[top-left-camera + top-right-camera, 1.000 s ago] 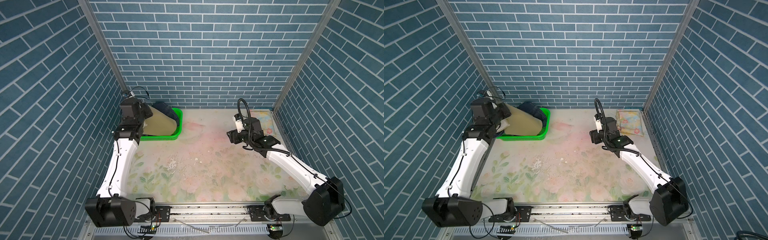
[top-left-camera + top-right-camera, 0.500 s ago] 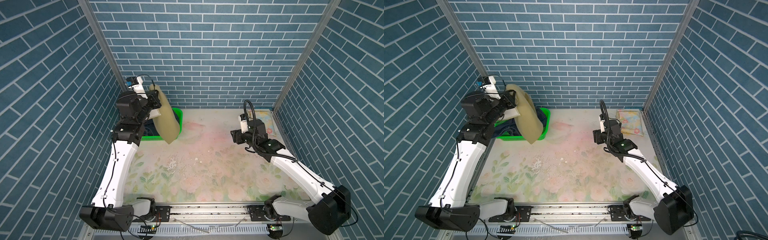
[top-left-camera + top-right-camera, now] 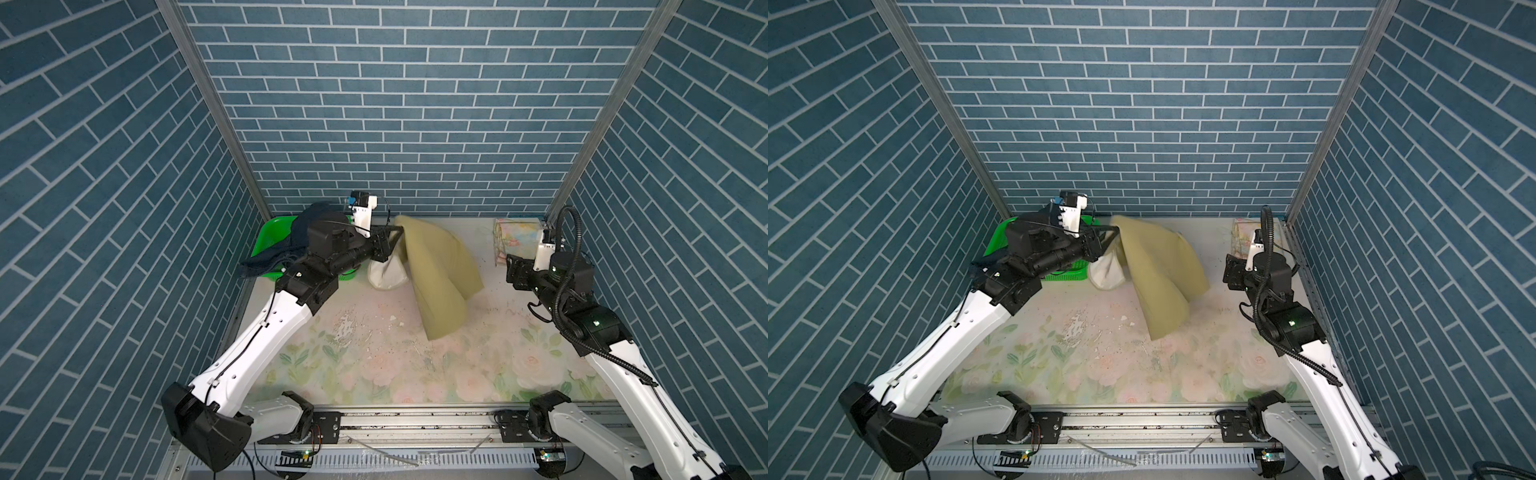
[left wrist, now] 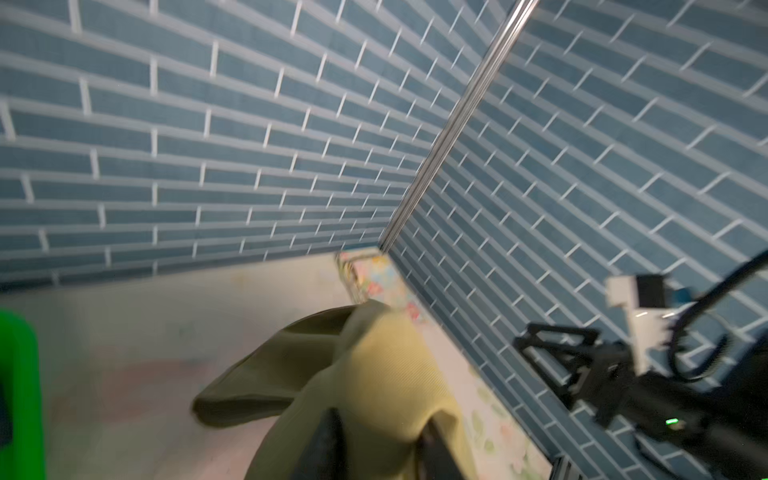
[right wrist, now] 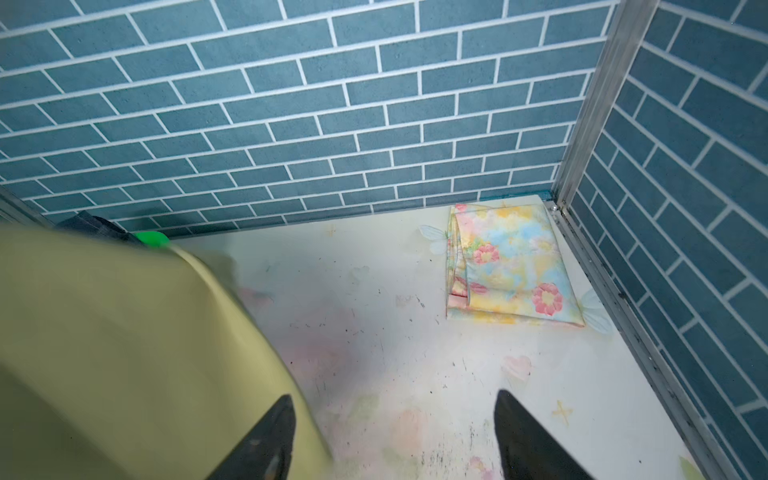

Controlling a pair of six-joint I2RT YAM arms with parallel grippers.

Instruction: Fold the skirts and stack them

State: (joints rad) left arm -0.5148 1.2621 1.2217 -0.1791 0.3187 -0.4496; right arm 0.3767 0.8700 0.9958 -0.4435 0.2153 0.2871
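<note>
Status: the olive skirt has left the basket. One second earlier it lay inside under the left claw; half a second earlier it hung above the rim. It now hangs over the middle of the table, lower end nearest the front and at or just above the surface, upper corner at the left claw. That claw's jaws stand parted with cloth still lying between them. Release appears to be under way, so the next stage is probably spreading and folding. The right claw is wide and empty, near the skirt's right edge, and has shifted slightly to the right. Farther back, the denim skirt remains draped over the basket. In the far right corner the floral skirt lies folded flat on the table, the likely base of the stack. Count: three skirts (one folded, one in transit, one waiting), one basket, two claws.
</note>
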